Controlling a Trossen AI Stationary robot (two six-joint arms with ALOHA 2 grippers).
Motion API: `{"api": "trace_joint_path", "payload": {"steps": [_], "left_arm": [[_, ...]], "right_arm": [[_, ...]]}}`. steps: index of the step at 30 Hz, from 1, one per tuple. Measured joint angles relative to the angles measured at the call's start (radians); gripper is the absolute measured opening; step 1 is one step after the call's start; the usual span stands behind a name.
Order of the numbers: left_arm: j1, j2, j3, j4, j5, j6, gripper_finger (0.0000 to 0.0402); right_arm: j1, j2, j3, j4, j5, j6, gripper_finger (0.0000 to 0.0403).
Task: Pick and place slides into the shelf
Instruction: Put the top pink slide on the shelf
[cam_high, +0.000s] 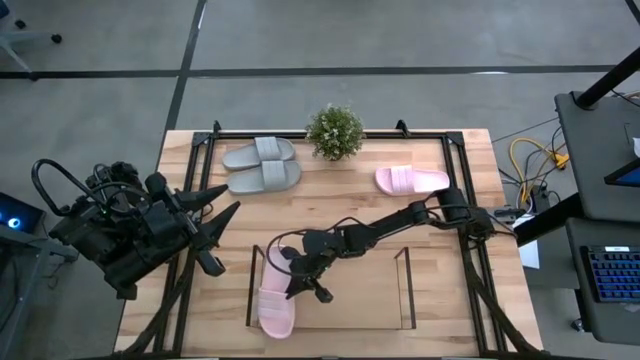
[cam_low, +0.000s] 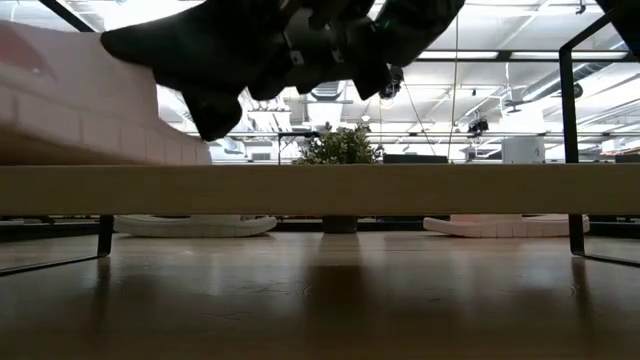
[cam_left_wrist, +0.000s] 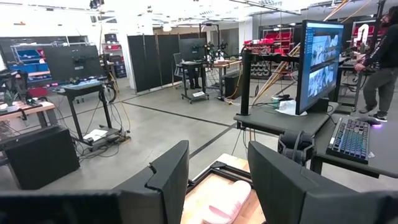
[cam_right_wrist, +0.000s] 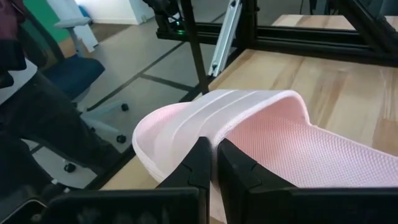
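A light pink slide (cam_high: 275, 300) is at the left end of the low wire shelf (cam_high: 405, 290) near the table's front edge, with my right gripper (cam_high: 298, 283) shut on its strap. In the low view this slide (cam_low: 90, 110) sits just above the shelf's light wood board (cam_low: 400, 190); whether its sole rests on the board I cannot tell. The other pink slide (cam_high: 410, 180) lies sole-down at the far right. The grey pair (cam_high: 260, 165) lies side by side at the far left. My left gripper (cam_high: 228, 200) waits open, raised over the table's left side. My right gripper pinches the near edge of the pink slide's wide strap (cam_right_wrist: 208, 127) between its two shut fingers (cam_right_wrist: 239, 168). They come in at a low slant from the table's right. The strap arches up over the textured footbed (cam_right_wrist: 311, 155), and the slide stays upright, sole down.
A small potted plant (cam_high: 335, 132) stands at the far edge between the grey pair and the pink slide. The black metal frame (cam_high: 470, 250) runs along the table's sides. The shelf's middle and right part (cam_high: 350, 290) hold nothing. A desk with a monitor (cam_left_wrist: 317, 56) stands beyond the table's right side.
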Motion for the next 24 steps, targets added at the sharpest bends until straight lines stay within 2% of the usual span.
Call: {"api": "trace_joint_path", "payload": {"steps": [19,24], "left_arm": [[0.000,0.000,0.000,0.000,0.000,0.000,0.0151],[0.000,0.000,0.000,0.000,0.000,0.000,0.0151]], "right_arm": [[-0.005,0.039,0.001,0.029,-0.004,0.013,0.0009],[-0.005,0.039,0.001,0.028,-0.003,0.020,0.0027]]}}
